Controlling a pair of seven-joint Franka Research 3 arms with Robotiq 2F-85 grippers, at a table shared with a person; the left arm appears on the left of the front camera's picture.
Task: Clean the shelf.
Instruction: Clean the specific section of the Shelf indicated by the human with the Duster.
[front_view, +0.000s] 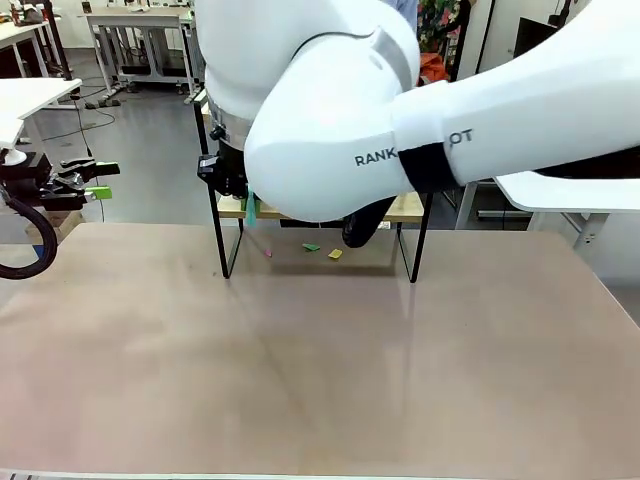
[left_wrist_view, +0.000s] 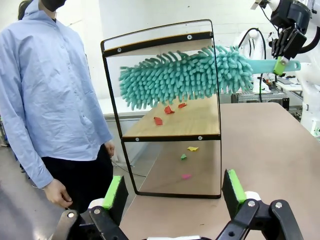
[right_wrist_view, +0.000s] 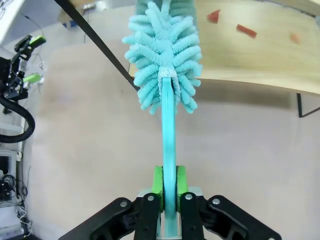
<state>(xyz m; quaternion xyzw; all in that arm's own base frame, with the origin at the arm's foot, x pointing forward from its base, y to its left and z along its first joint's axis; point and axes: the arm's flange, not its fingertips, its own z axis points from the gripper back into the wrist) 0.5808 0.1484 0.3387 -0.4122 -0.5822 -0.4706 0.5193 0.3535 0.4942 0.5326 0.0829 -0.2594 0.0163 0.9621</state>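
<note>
Pinching the duster (right_wrist_view: 165, 55) with our right gripper (right_wrist_view: 169, 180), we hold it inside the shelf (left_wrist_view: 200, 120); left gripper (left_wrist_view: 173, 190) spread.

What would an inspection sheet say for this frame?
Surface: tan tabletop, shelf standing near its far edge.
Job's things: shelf, two wooden boards; teal microfibre duster between them, over the lower board.
Clutter: red paper scraps on lower board; yellow, green, pink scraps on tabletop beneath.
Grippers: right gripper shut on duster handle; left gripper open, holding nothing.
Cables: black cable looping by left arm.
Surroundings: person in light-blue shirt beside shelf; white tables behind.
</note>
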